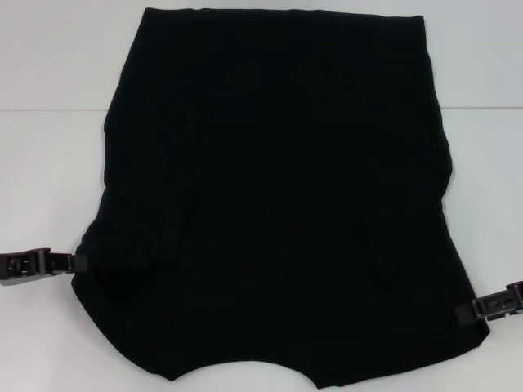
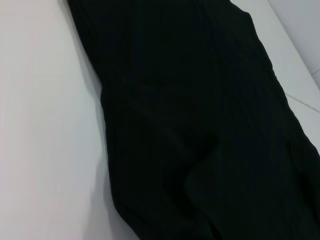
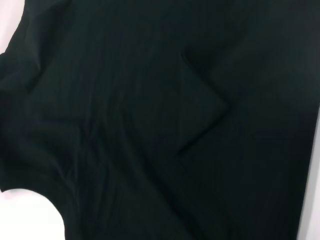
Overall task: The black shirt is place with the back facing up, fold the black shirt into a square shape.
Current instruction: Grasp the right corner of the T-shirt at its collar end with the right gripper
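The black shirt [image 1: 278,188] lies flat on the white table, its curved neckline at the near edge and its straight hem at the far side. Both side parts look folded inward, leaving creases on top. My left gripper [image 1: 78,262] sits low at the shirt's near left edge, touching the fabric. At the near right edge my right gripper [image 1: 464,312] also meets the cloth. The left wrist view shows the shirt [image 2: 200,125] running beside bare table. In the right wrist view the shirt [image 3: 150,125] fills nearly everything, with a folded flap edge across it.
The white table [image 1: 49,163] shows on both sides of the shirt and beyond its hem. A faint seam line crosses the tabletop at the far side. No other objects are in view.
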Controlling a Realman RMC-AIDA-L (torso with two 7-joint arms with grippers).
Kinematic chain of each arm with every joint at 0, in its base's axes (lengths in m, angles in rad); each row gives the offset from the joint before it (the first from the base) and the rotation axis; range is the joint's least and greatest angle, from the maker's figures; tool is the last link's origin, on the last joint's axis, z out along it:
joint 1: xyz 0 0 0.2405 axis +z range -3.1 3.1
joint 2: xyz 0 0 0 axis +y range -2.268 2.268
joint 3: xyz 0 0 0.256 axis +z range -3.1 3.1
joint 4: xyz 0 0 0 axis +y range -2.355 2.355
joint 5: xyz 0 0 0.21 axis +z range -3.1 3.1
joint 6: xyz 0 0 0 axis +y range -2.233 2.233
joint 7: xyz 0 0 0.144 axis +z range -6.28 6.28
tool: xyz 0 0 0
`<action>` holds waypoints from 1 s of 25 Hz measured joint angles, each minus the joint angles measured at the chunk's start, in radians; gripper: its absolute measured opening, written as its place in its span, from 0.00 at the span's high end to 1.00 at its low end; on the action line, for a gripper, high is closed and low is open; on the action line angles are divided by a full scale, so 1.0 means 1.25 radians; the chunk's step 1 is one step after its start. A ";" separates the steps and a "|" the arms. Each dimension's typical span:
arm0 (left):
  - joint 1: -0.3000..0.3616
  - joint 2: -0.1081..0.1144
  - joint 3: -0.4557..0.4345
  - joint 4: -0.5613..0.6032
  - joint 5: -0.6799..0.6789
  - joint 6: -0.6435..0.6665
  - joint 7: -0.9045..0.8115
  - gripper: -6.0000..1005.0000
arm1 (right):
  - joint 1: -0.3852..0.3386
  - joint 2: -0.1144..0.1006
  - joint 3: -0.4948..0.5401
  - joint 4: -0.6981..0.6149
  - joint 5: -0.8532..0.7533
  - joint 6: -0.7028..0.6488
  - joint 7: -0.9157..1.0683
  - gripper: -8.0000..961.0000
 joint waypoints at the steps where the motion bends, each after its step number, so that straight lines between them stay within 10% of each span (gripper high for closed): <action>1: 0.000 0.000 0.000 0.000 0.000 0.000 0.000 0.96 | -0.001 -0.001 0.000 0.000 0.000 0.002 0.000 0.11; 25: -0.004 0.001 0.000 0.000 -0.001 -0.009 -0.002 0.96 | 0.007 0.012 -0.030 0.002 -0.002 0.010 0.006 0.17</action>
